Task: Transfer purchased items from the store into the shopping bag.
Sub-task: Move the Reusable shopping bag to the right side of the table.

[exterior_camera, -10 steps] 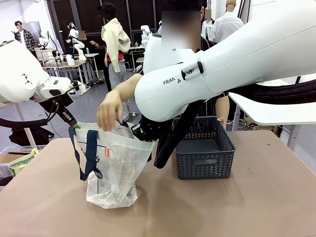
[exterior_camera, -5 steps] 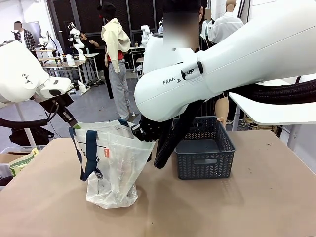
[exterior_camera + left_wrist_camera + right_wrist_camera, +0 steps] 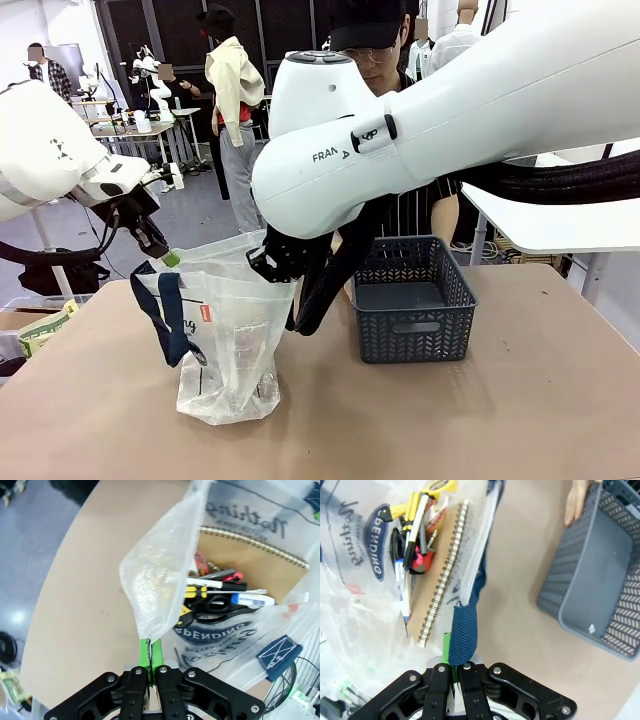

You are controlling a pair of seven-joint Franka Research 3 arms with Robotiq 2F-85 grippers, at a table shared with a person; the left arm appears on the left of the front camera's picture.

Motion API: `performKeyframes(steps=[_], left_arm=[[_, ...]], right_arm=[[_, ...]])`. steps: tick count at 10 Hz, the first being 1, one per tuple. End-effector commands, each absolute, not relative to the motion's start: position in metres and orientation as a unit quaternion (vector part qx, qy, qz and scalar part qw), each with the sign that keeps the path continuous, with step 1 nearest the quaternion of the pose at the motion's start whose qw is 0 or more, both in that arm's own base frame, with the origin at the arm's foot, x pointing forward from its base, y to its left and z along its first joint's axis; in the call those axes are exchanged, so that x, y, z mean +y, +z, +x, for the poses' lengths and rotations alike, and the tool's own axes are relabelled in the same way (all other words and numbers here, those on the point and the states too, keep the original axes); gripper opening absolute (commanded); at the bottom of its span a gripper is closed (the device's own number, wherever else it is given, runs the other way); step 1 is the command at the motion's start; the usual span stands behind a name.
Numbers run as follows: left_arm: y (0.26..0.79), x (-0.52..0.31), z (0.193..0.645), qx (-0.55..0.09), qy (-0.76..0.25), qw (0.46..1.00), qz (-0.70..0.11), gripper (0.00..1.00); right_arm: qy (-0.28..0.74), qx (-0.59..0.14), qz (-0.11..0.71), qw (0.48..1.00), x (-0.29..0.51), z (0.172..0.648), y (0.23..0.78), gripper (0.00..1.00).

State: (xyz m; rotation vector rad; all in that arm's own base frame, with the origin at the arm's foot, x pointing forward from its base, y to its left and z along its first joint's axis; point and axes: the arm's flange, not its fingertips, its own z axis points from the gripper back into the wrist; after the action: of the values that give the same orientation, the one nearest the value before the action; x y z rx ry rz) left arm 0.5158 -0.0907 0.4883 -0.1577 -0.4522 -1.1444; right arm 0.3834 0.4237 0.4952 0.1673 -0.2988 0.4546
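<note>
Both arms are chunky glossy white shells with black Franka lettering, black cables trailing off. Grippers are black with screws and bright green pads (image 3: 150, 652). Person wears a striped shirt, dark cap.

Light brown flat tabletop (image 3: 520, 410) spanning the foreground, person in a black cap and dark striped shirt (image 3: 425, 205) at 12 o'clock behind it, grey workshop floor (image 3: 190, 215) at 10 o'clock, cluttered white bench (image 3: 135, 128) farther back at 10 o'clock.
</note>
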Motion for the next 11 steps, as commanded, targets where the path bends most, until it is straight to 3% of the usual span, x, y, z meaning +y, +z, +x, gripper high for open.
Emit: performKeyframes(steps=[1, 7, 11], left_arm=[[0.485, -0.079, 0.524, -0.207, -0.558, 0.794, -0.125, 0.00], [0.490, -0.098, 0.563, -0.170, -0.487, 0.813, -0.271, 0.00], [0.486, -0.105, 0.584, -0.189, -0.423, 0.801, -0.378, 0.00]], right_arm=[[0.268, -0.148, 0.068, 0.949, 0.441, 0.393, 0.499, 0.00], [0.406, -0.165, 0.044, 0.898, 0.472, 0.394, 0.493, 0.00], [0.467, -0.164, 0.046, 0.868, 0.497, 0.404, 0.491, 0.00]])
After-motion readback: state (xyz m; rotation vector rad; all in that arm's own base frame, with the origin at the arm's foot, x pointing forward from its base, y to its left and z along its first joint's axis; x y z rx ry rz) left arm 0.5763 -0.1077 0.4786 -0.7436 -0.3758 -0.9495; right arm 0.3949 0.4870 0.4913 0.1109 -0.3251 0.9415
